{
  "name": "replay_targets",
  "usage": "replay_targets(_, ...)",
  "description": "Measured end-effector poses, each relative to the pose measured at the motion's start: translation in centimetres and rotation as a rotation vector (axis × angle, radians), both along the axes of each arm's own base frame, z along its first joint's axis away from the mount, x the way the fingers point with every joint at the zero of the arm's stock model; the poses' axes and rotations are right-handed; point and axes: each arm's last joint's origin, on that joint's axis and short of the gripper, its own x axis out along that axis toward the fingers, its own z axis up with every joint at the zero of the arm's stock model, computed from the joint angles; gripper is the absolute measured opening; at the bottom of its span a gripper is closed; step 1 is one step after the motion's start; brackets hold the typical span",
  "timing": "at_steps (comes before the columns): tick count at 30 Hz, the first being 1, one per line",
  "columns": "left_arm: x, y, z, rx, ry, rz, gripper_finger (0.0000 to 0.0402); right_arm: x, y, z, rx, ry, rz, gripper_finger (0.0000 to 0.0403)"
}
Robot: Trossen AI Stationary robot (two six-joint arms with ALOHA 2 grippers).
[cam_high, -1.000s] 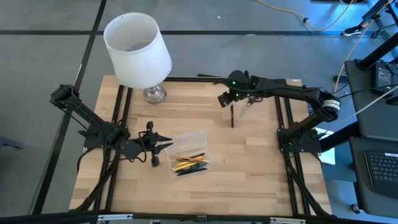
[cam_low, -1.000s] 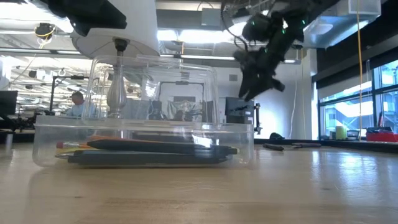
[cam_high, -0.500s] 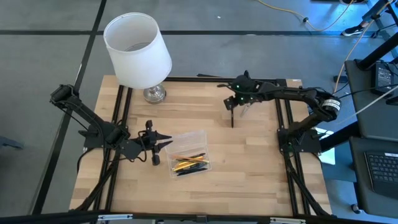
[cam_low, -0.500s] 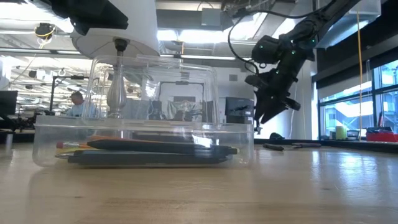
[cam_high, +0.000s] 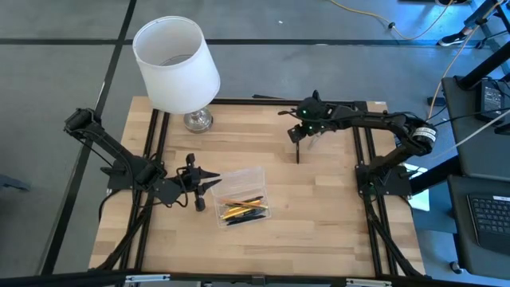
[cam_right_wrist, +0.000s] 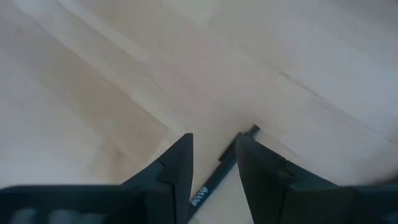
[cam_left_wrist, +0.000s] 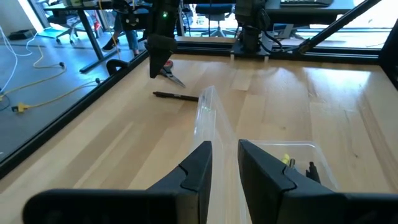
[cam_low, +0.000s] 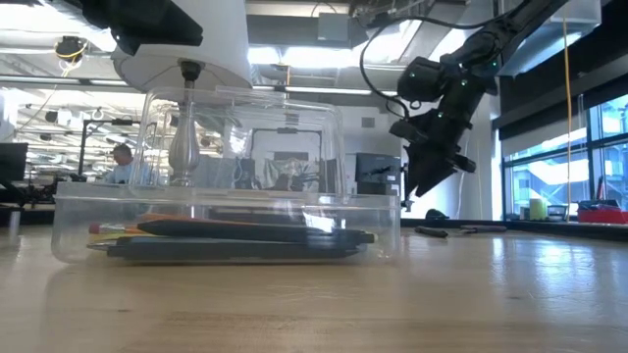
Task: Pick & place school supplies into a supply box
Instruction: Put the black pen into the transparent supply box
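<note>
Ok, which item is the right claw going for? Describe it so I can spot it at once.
Start at the white-shaded lamp and look across the far side of the wooden table to the right claw. Directly beneath it lies a black pen, alone on bare wood. The red-handled scissors beside it are shorter, with metal blades.

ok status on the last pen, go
Right gripper open, low over black pen. Left gripper waits at supply box. Scissors beside pen.
</note>
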Motion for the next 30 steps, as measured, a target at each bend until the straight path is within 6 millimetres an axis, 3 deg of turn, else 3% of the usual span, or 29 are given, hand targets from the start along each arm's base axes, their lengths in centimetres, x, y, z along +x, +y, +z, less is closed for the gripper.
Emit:
replay_targets(5, 0.0, 0.0, 0.0, 0.0, 0.0, -0.001, 0.0072, -0.3, 0.1, -0.2, 0.017, 0.033, -0.031, 0.0144)
replay_targets(11, 0.0, 0.0, 0.0, -0.001, 0.0, -0.002, 0.0072, -0.3, 0.4, -0.3, -0.061, 0.101, -0.116, 0.0212)
replay_targets(16, 0.0, 0.0, 0.0, -0.001, 0.001, -0.003, 0.0072, 0.4, 1.4, -0.6, -0.082, 0.128, -0.064, 0.0247)
replay_targets(22, 0.0, 0.0, 0.0, 0.0, 0.0, -0.001, 0.0072, 1.3, 2.0, -2.1, -0.113, 0.178, -0.129, 0.0249)
replay_targets(30, 0.0, 0.0, 0.0, 0.0, 0.0, -0.001, 0.0072, 2.1, 1.7, -5.6, -0.062, 0.258, -0.136, 0.0229)
